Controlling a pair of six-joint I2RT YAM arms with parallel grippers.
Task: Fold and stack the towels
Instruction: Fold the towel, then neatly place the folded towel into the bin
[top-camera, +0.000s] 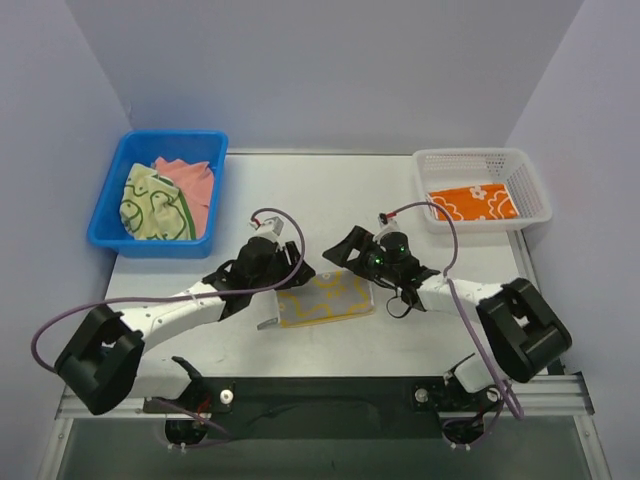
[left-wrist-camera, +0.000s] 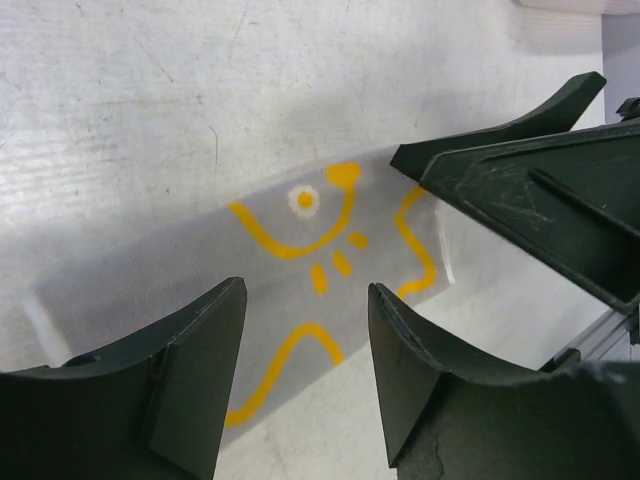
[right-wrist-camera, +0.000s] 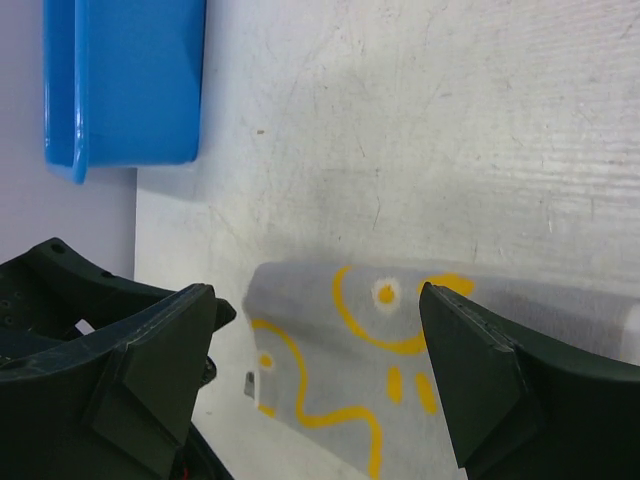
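Yellow duck towel (top-camera: 325, 298) lies folded on table (top-camera: 300, 190), orange towel (top-camera: 473, 204) in basket (top-camera: 470, 153), green towel (top-camera: 155, 205) and pink towel (top-camera: 197, 185) crumpled in bin (top-camera: 175, 138).

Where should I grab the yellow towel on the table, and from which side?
Pinch a corner, coming down from above. The towel lies flat and thin on the table, so only its edge gives anything to lift.

Left hand (left-wrist-camera: 305, 295) close beside right hand (right-wrist-camera: 318, 295)
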